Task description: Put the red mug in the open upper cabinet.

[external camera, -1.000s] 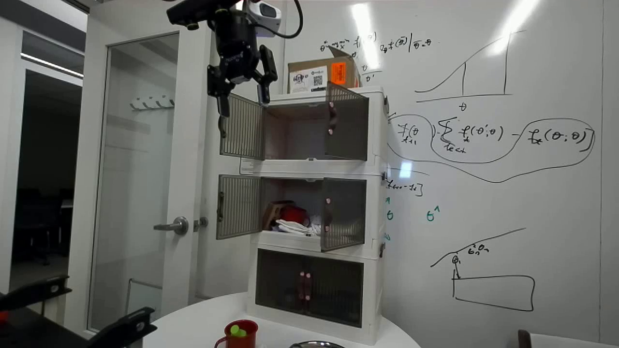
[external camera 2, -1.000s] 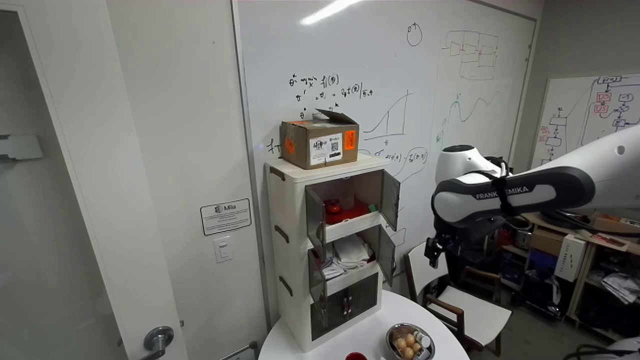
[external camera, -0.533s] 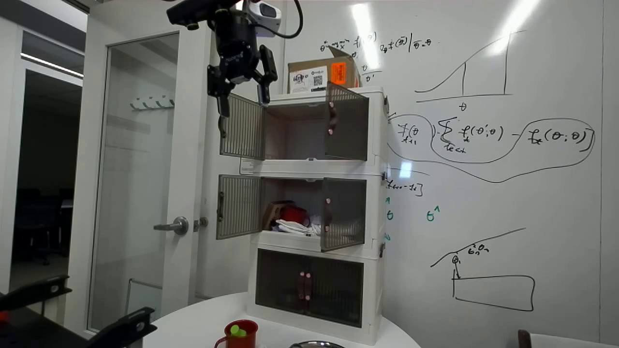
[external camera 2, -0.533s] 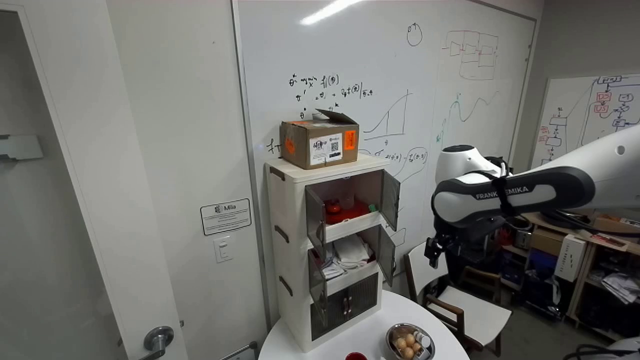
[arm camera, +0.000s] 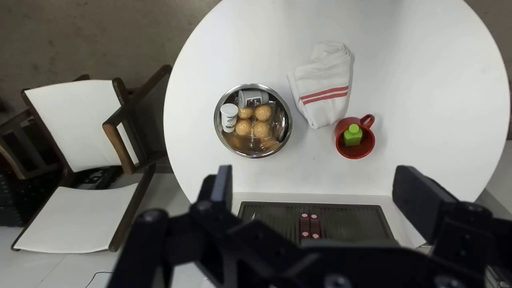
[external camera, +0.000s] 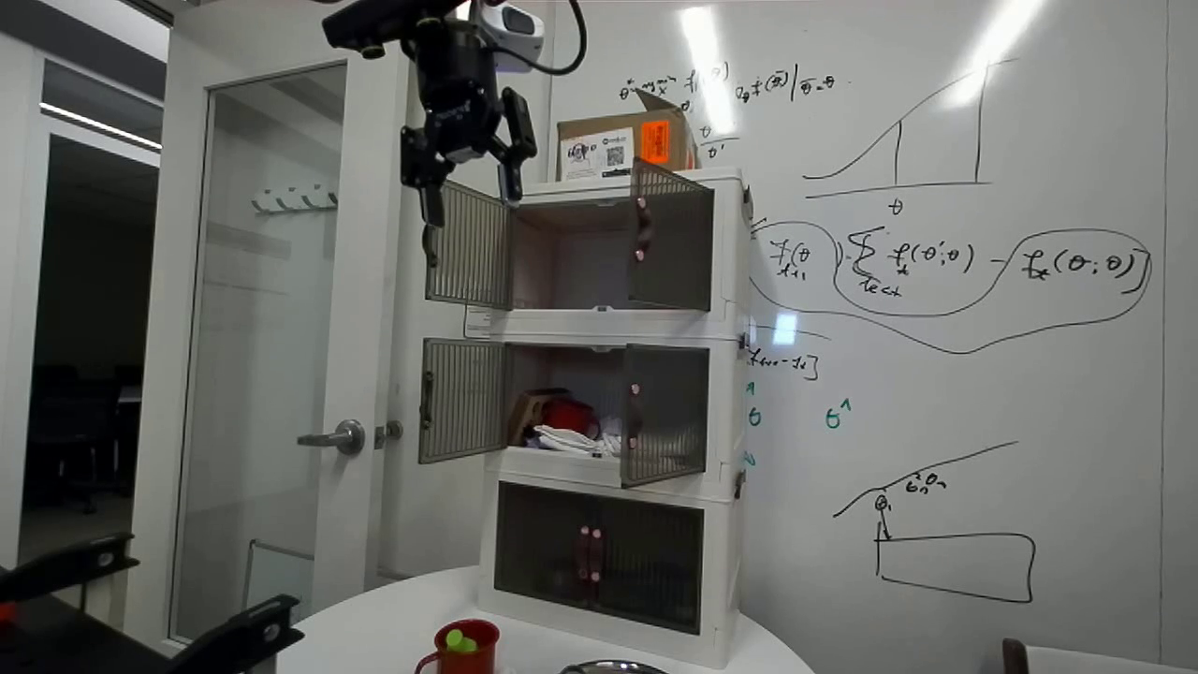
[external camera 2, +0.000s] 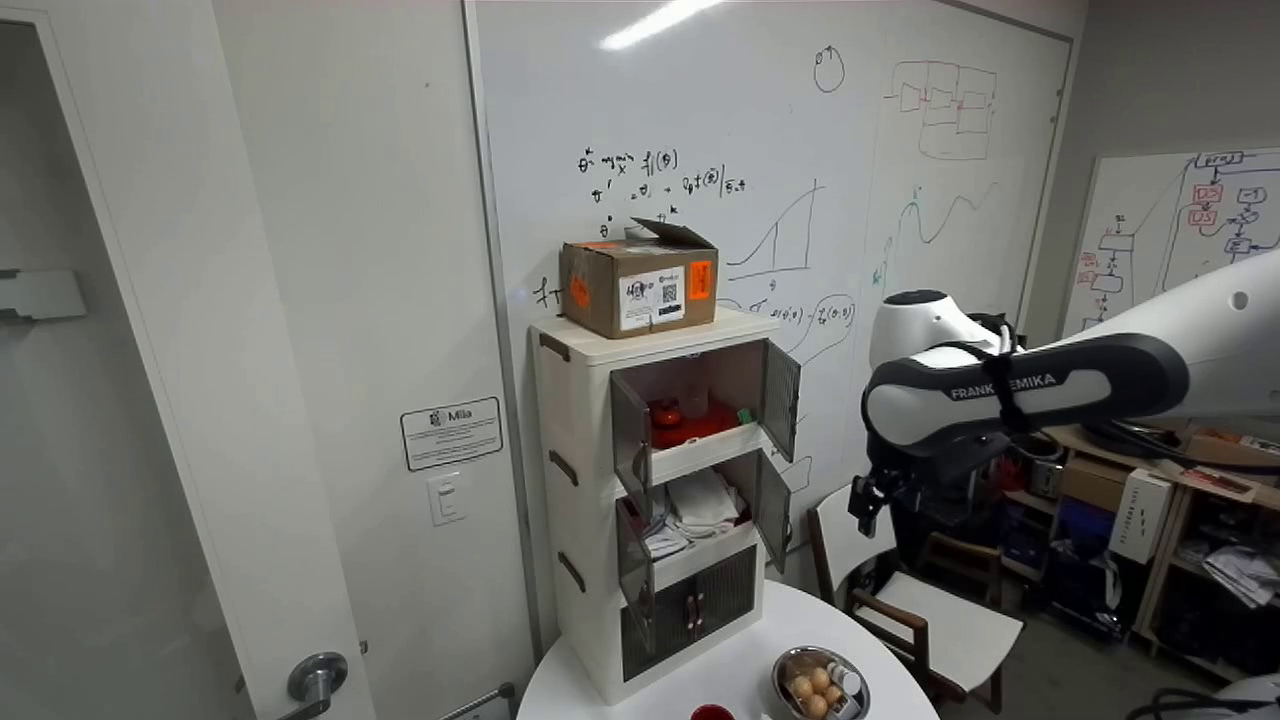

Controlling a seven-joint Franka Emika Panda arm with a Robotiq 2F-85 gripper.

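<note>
- Empty, jaws wide, our gripper (external camera: 473, 212) hangs above the table (arm camera: 424, 92).
- We should pinch the red mug (arm camera: 355, 152) by its rim, clear of the green bottle (arm camera: 353, 138).

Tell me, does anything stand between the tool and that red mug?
Nothing visible: in the wrist view, the open tool has a clear line to the red mug. A white towel lies beside it, and a green bottle sits in the mug.
</note>
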